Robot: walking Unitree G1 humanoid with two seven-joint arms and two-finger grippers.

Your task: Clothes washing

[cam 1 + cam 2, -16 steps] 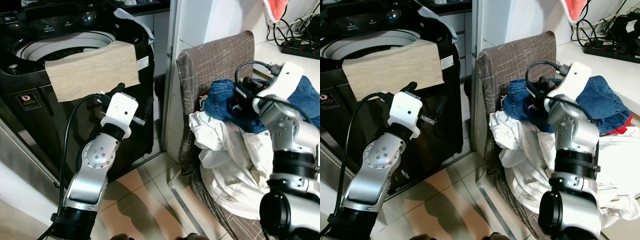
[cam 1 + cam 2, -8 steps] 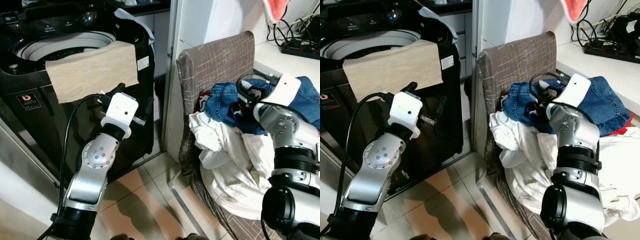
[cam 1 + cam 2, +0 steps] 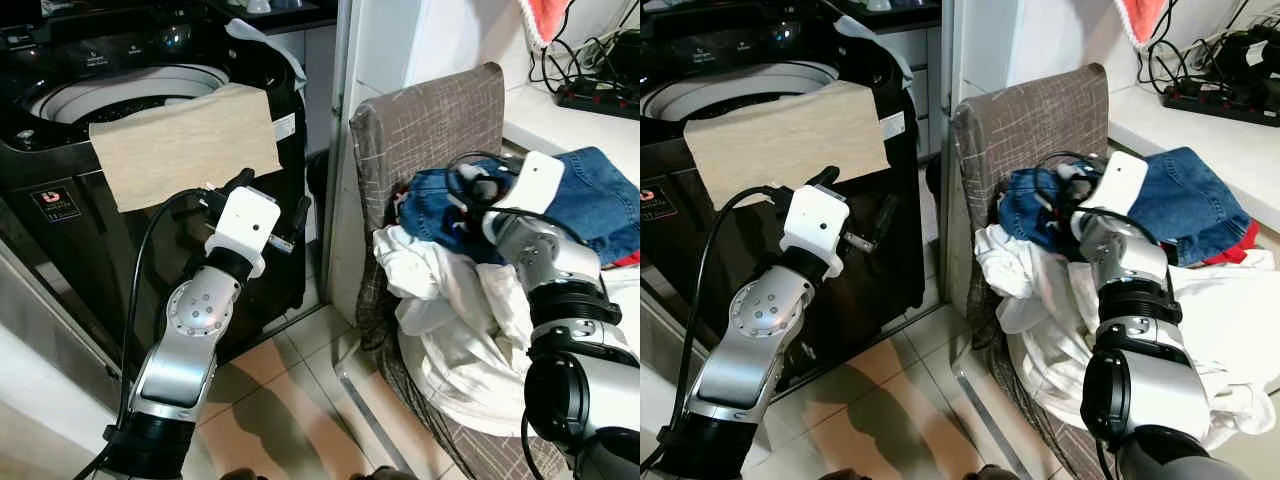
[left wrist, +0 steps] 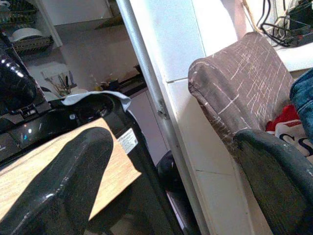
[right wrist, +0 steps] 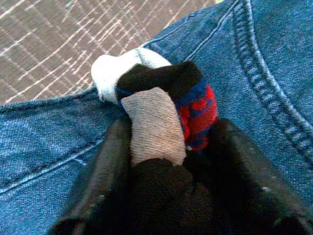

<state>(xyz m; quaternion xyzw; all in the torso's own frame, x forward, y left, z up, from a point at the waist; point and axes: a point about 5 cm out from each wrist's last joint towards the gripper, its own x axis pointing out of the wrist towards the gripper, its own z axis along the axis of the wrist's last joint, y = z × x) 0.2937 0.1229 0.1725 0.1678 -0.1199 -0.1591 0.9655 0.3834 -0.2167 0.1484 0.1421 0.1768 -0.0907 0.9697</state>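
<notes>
My right gripper (image 3: 468,188) rests on top of the blue jeans (image 3: 600,195) on the brown fabric chair (image 3: 430,120). In the right wrist view its fingers (image 5: 107,161) are shut on a small wad of clothing (image 5: 161,107) in black, beige, white and red-blue. White garments (image 3: 450,300) lie in front of the jeans. The black top-loading washing machine (image 3: 120,90) stands open on the left, with a beige cloth (image 3: 185,145) draped over its front rim. My left gripper (image 3: 272,195) hangs open beside the machine's front, holding nothing.
A white wall post (image 3: 345,150) separates the machine from the chair. A power strip with cables (image 3: 600,95) lies on the white ledge behind the chair. Tiled floor (image 3: 300,400) shows below the arms.
My right gripper has moved lower onto the jeans. The left arm has stayed where it was.
</notes>
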